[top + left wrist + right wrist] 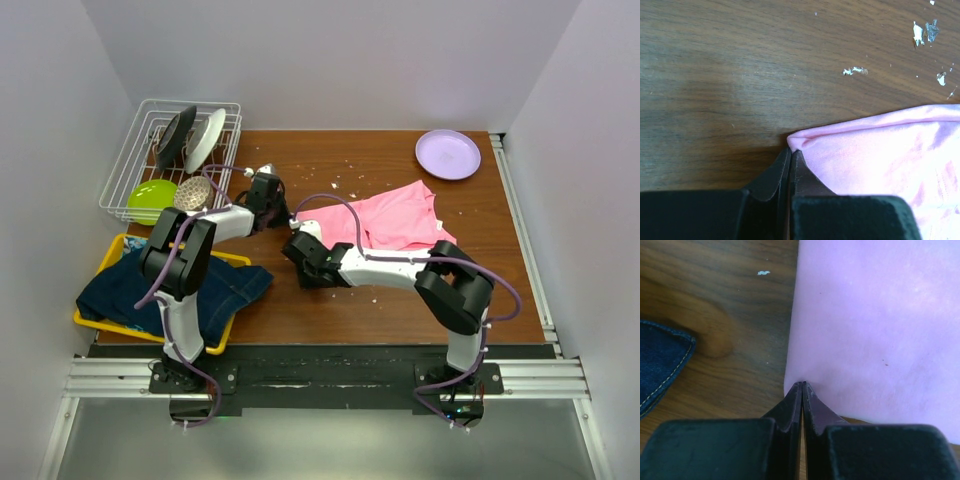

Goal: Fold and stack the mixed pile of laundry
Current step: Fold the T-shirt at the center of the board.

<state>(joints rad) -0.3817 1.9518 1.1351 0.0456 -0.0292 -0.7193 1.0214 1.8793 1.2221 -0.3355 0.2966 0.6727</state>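
From where I stand, the pink T-shirt (395,218) lies rumpled on the bench (330,300), spread from the middle toward the right edge, and both arms reach in to its left side. The left gripper (791,150) has its fingers pressed together on the shirt's folded far-left corner, right down at the wood. The right gripper (802,386) is likewise pinched shut on the shirt's left edge, a little nearer the front. The two sit close together, not touching. The denim jacket (225,285) is heaped in the yellow tray (232,259) at the near-left corner, one flap spilling over the rim onto the bench, near the right gripper (its stitched hem shows in the right wrist view). A wire dish rack (125,170) stands at the far-left corner, a purple plate (447,153) at the far-right, and silvery scraps (855,71) dot the wood just beyond the shirt.
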